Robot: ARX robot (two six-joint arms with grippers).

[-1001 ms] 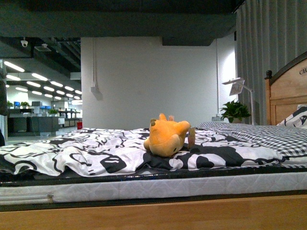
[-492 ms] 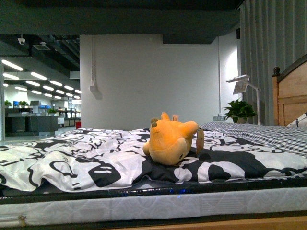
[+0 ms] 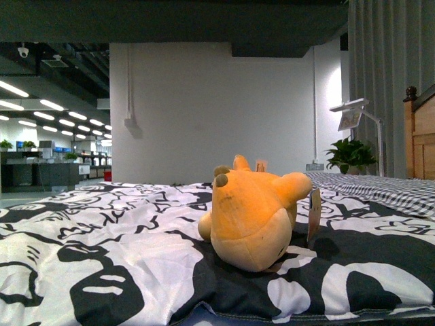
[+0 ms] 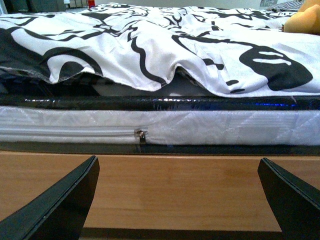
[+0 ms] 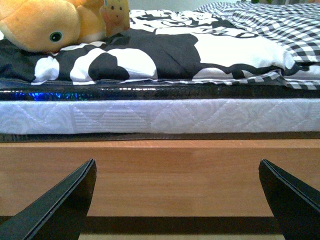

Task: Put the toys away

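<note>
Plush toy (image 3: 251, 217) on patterned duvet (image 3: 102, 272); only wrist views show left tool (image 4: 177, 159), right tool (image 5: 176, 161) spread wide, empty.

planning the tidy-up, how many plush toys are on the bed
1: an orange plush toy lying on the black-and-white duvet. Others may be hidden behind folds.
</note>
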